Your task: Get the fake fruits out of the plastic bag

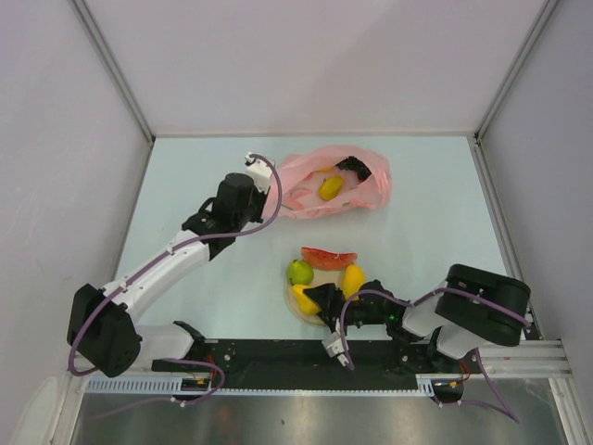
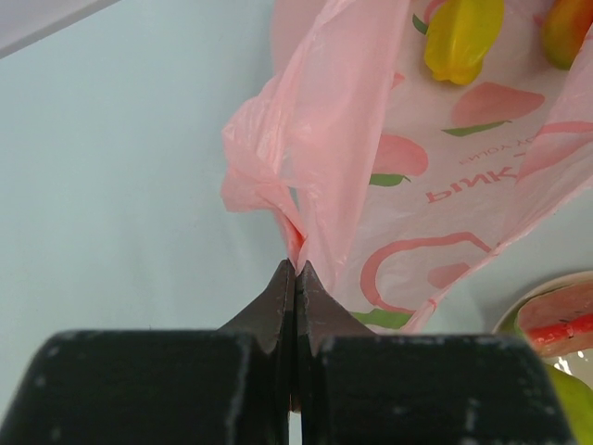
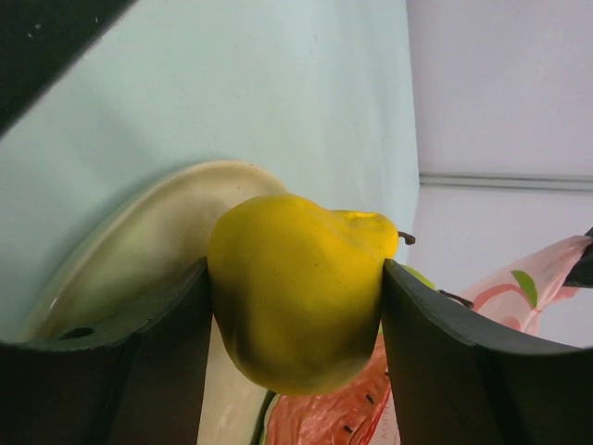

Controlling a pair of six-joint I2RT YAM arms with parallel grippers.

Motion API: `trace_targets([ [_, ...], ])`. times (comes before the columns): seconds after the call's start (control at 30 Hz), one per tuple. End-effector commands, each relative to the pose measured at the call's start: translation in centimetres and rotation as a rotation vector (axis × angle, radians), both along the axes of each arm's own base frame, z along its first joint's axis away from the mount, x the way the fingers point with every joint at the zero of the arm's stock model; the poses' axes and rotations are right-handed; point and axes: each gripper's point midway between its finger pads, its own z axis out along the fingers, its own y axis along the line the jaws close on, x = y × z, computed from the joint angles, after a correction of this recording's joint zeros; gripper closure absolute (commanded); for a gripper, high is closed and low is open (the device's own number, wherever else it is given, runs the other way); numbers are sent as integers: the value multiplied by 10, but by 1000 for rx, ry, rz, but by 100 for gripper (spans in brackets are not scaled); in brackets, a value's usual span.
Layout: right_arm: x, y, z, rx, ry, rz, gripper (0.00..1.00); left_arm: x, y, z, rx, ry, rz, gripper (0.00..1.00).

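The pink plastic bag (image 1: 338,185) lies at the back of the table with a yellow fruit (image 1: 330,187) and a dark piece (image 1: 358,168) inside. My left gripper (image 1: 275,185) is shut on a fold of the bag's left edge (image 2: 306,185); in the left wrist view the closed tips (image 2: 295,267) pinch the plastic, and a yellow fruit (image 2: 463,32) lies in the bag beyond. My right gripper (image 1: 322,298) is shut on a yellow fruit (image 3: 296,287) just over the cream plate (image 3: 139,241). A green pear (image 1: 299,272), a watermelon slice (image 1: 328,257) and a yellow mango (image 1: 353,278) lie on or by the plate.
The plate (image 1: 295,311) sits near the front edge, by the black rail (image 1: 278,357). White walls close the table at the left, right and back. In the left wrist view the plate's rim (image 2: 542,289) and the watermelon slice (image 2: 565,320) lie to the right.
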Motion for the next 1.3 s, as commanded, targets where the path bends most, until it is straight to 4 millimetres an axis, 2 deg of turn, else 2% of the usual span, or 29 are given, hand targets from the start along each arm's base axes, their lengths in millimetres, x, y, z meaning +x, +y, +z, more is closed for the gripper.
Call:
trace_targets([
  [0.0,13,20,53,206,-199,-14,97,-4,1,10,-53,-22,5,100],
  [0.03,14,20,39,177,-202,-11,81,-4,1,10,-54,-22,4,100],
  [0.1,14,21,40,190,-273,-1,61,-5,2,9,-57,-19,6,100],
  [0.13,13,20,31,172,-274,3,43,-5,1,9,-60,-16,6,100],
  [0.17,14,19,31,174,-277,0,41,-5,2,8,-57,-16,7,100],
  [0.23,11,20,38,197,-260,9,27,-5,1,7,-59,-12,3,100],
  [0.3,8,19,38,197,-254,20,19,-4,1,6,-57,-12,3,100],
  [0.47,11,12,45,206,-269,4,13,-3,-1,6,-61,-8,-1,100],
  [0.6,5,6,42,183,-247,36,7,-2,-2,5,-59,-7,-4,100],
  [0.77,-2,-1,40,161,-223,56,7,-2,-3,3,-57,-3,-9,100],
  [0.9,-5,-1,65,211,-204,62,7,-4,-3,1,-80,12,6,100],
  [0.97,-9,0,62,178,-152,84,7,-4,3,0,-83,25,42,100],
  [1.0,-4,0,86,221,-174,78,8,-4,7,1,-90,31,58,98],
  [1.03,-8,-1,73,158,-121,103,7,-7,13,0,-86,59,80,93],
  [1.07,-8,-4,75,147,-101,107,8,-8,18,2,-108,72,109,61],
  [1.1,-5,-8,93,177,-110,101,8,-8,29,3,-117,85,138,47],
  [1.13,-8,-11,86,124,-56,121,8,-14,35,0,-114,115,143,35],
  [1.17,-9,-13,91,121,-50,123,7,-19,38,5,-132,115,133,16],
  [1.27,-7,-24,103,120,-49,111,7,-30,54,8,-169,147,152,0],
])
